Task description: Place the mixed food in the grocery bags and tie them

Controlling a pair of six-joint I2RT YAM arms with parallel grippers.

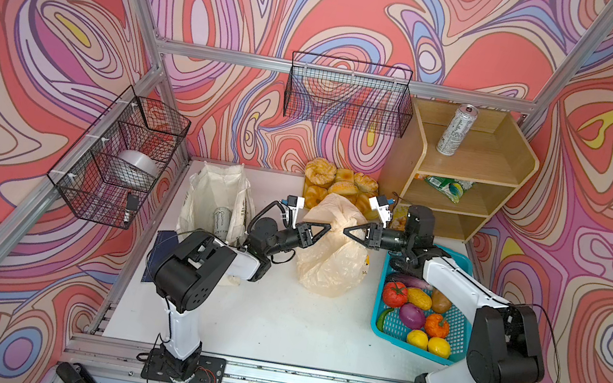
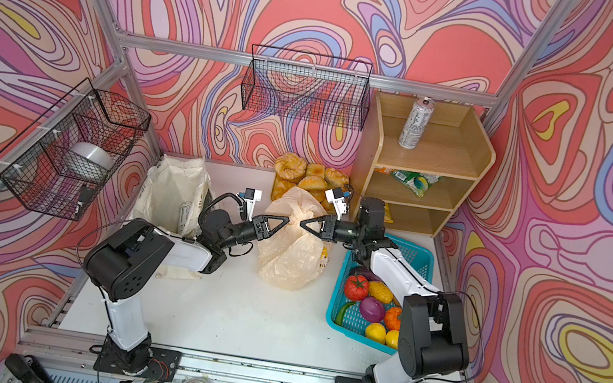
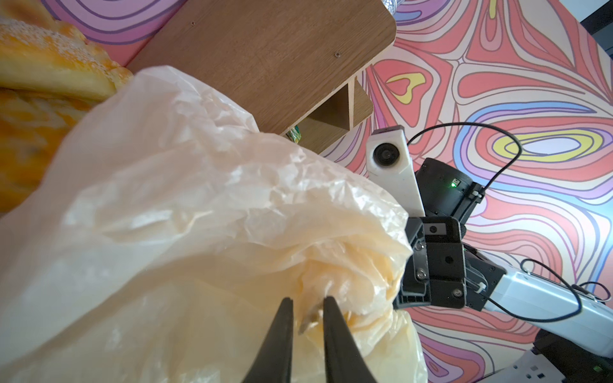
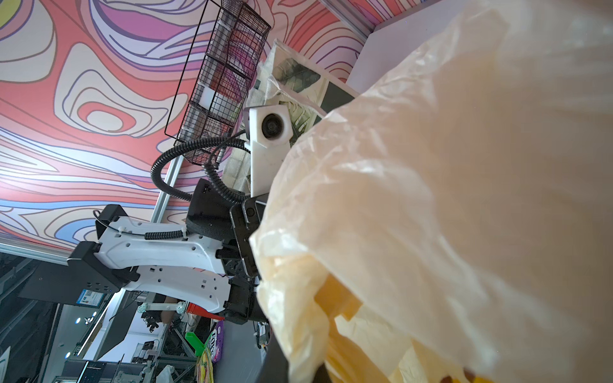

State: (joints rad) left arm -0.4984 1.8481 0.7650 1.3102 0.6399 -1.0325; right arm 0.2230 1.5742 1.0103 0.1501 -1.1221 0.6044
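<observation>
Left hand (image 3: 307, 301) part open at one plastic bag (image 1: 330, 264) — right hand (image 1: 346, 231) pressed shut, touching it.

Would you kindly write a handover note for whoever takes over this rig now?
Grippers: left gripper part open at a fold atop the plastic bag; right gripper shut on the bag top opposite it.
Done: a drink can sits in the cloth tote; the plastic bag bulges but is untied.
Left: second can and snack packet on the shelf, lemons in the teal basket; tie both bags.
</observation>
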